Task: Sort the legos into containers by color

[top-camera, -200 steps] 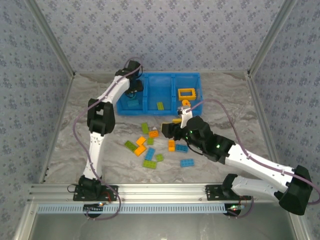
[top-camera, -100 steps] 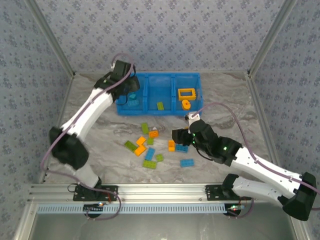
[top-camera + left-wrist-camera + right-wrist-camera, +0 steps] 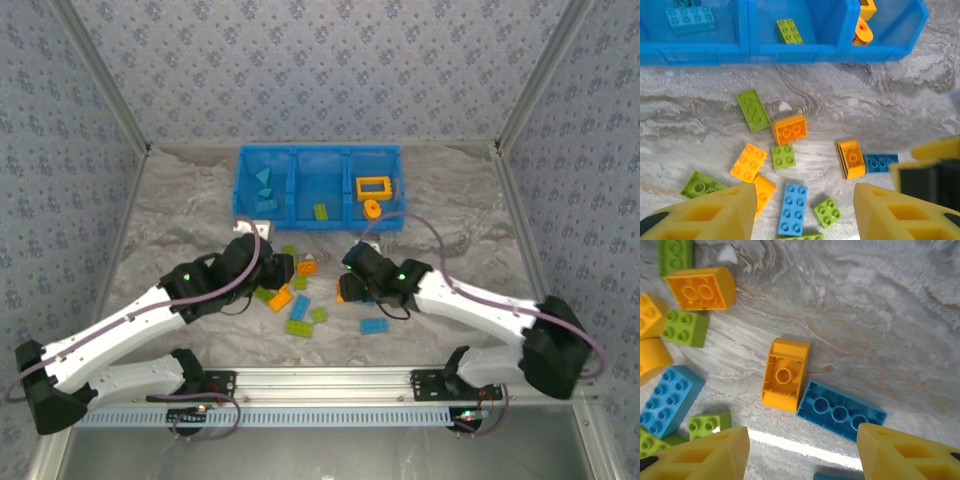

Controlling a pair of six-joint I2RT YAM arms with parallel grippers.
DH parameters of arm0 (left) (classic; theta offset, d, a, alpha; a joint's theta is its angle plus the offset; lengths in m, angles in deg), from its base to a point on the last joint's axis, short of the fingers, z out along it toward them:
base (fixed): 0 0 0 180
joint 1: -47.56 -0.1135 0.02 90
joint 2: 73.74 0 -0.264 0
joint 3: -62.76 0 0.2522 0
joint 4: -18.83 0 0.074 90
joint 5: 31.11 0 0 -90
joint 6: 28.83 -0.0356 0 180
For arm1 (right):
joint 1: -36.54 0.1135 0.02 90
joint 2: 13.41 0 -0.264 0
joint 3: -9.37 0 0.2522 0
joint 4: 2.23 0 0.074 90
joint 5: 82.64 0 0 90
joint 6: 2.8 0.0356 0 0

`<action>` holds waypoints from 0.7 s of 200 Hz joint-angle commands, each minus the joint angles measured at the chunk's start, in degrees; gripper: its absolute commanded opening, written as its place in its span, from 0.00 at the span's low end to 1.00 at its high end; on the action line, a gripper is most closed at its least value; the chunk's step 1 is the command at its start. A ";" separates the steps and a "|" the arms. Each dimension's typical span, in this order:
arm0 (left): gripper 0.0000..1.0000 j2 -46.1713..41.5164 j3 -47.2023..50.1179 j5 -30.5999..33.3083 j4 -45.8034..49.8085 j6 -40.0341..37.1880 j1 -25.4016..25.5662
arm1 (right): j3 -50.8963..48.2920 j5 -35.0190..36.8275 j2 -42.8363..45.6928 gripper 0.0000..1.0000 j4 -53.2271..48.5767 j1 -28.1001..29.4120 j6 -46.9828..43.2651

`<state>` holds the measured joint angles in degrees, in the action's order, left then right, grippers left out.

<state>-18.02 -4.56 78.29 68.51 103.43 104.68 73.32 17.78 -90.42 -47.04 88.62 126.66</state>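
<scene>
Marble-look table (image 3: 170, 230) inside a wallpapered box, bin (image 3: 290, 223) at the far side, legos (image 3: 300, 300) mostly loose in a heap in front of it, between the two arms. Some look sorted already: teal ones (image 3: 264, 190) in the left compartment, a green one (image 3: 320, 211) in the middle, an orange frame (image 3: 373, 186) and a round orange bit (image 3: 372, 208) on the right

Left gripper (image 3: 802, 190) hangs open and empty over the heap, with a long blue brick (image 3: 793, 208) roughly between the fingers. My worry: an orange block (image 3: 765, 192) sits just beside it on one side and a small green one (image 3: 828, 212) on the other. Closing there could catch a neighbour or shove the lot sideways

Both grippers are near each other over the same heap, so a bump seems possible if they go down together

Right gripper (image 3: 802, 432) is open too, nothing in it, over a hollow orange brick (image 3: 785, 381) lying studs-down and touching a flipped blue brick (image 3: 841, 411). A sloppy grab could drag the blue along, and then it lands in the orange compartment

Hard to see:
- from above, the left wrist covers part of the heap, so I can't count what's under it
- the left wrist view cuts off the bin's back, and the frame is just a corner there
- a green piece (image 3: 802, 236) is clipped at that view's bottom edge
- from above the right gripper (image 3: 345, 285) is a dark blob, fingers not readable
- a blue sliver (image 3: 827, 475) at the right wrist view's bottom edge, can't tell what it is
- only a rough idea how high either gripper sits above the table, the left well up and the right lower
</scene>
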 commanded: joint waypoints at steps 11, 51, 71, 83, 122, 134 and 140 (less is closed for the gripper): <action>0.53 -3.82 2.25 6.82 0.00 4.50 6.19 | 7.69 -1.59 -10.94 0.62 -1.11 -0.57 5.50; 0.53 -5.82 3.99 7.35 -2.41 4.50 10.61 | 12.60 -2.15 -20.89 0.62 -1.54 -1.34 5.92; 0.53 -6.99 4.75 7.41 -3.06 4.96 10.96 | 14.43 -0.48 -23.76 0.62 -3.14 -1.40 6.82; 0.53 -7.44 4.80 7.65 -3.13 5.08 11.04 | 14.75 -0.09 -24.69 0.63 -3.14 -1.45 6.66; 0.53 -8.00 4.78 8.20 -3.29 4.97 11.10 | 15.49 -0.03 -27.39 0.53 -4.27 -1.46 6.09; 0.53 -7.96 4.78 8.24 -3.14 4.92 11.07 | 15.39 0.02 -27.49 0.45 -4.20 -1.40 6.16; 0.53 -8.05 4.77 8.21 -3.09 4.87 11.09 | 15.29 0.19 -27.40 0.42 -4.20 -1.36 6.32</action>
<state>-25.36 0.09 85.15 66.48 107.81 115.24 87.55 16.60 -116.91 -48.90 87.39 131.87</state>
